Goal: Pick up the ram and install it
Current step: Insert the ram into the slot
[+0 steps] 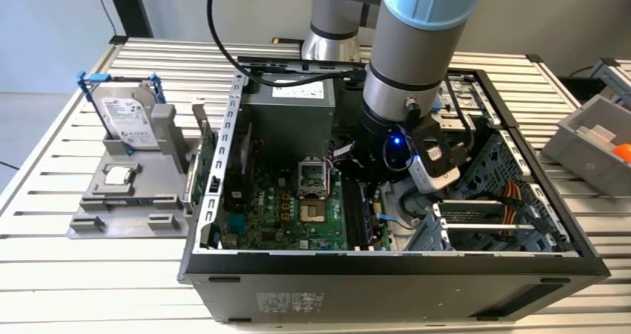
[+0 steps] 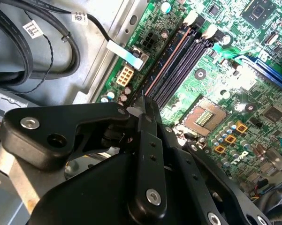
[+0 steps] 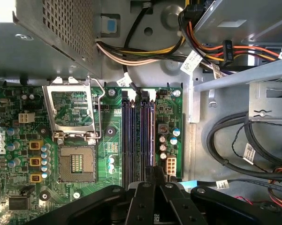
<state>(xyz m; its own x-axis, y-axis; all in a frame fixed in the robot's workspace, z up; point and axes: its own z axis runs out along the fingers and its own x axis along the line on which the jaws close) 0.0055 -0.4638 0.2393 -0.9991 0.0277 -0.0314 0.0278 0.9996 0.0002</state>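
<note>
Black fingers (image 2: pixel 143 105) pinch together on the ram (image 3: pixel 147 136), which stands edge-on over the memory slots (image 3: pixel 131 136) of the green motherboard (image 3: pixel 19 154), beside the empty processor socket (image 3: pixel 76 164).

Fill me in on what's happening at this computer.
The robot arm's gripper is down inside the open computer case, low over one end of the black memory slots on the green motherboard, beside the processor socket. Whether the ram is in its grip or already seated cannot be told. Outside the case, on the exterior view's left, a hard drive and a processor chip sit in a grey holder.
</note>
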